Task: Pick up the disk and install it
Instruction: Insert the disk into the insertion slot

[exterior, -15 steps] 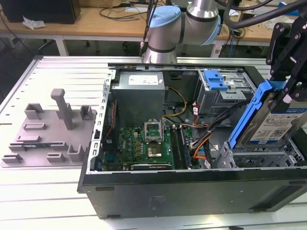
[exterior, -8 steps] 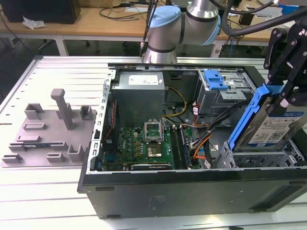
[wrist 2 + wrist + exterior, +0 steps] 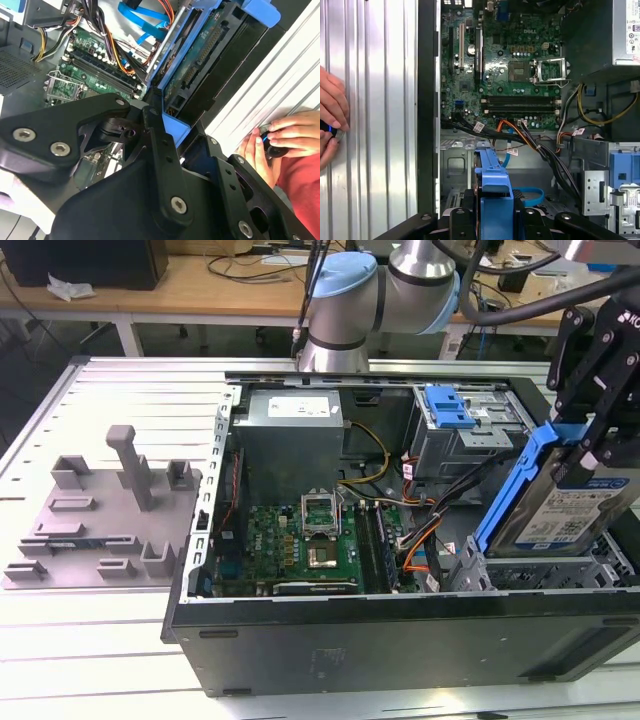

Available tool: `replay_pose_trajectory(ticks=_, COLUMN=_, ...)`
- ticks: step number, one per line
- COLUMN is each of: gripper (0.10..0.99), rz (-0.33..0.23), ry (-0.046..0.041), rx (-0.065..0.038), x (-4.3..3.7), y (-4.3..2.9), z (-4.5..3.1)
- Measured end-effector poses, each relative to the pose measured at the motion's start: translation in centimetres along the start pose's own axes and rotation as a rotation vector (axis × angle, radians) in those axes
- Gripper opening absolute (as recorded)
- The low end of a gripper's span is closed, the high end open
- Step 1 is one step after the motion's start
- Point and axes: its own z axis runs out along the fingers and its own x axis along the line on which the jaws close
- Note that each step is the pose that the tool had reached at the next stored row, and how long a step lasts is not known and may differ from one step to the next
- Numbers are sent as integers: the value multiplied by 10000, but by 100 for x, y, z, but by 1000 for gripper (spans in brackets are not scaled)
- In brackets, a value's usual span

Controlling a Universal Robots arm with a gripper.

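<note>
Jaws are opening at the blue carrier's top edge, so the gripper (image 3: 590, 440) is letting go of the disk (image 3: 565, 510). The disk is directly below the jaws, stood on edge and tilted a bit, label side turned to the exterior view. Its long axis appears to run down from the jaws. Its lower edge is met by the drive cage (image 3: 480, 565) at the exterior view's right end of the open PC case (image 3: 400, 635); whether it's seated can't be told. The grey tray (image 3: 100, 520) is left well apart. A person's hand (image 3: 330, 120) is rested outside the case.
</note>
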Motion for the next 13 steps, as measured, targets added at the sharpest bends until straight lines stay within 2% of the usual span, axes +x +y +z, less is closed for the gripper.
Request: replay_pose_trajectory(ticks=13, gripper=369, rz=-25, ry=1, rx=-1, x=2, y=-1, z=101)
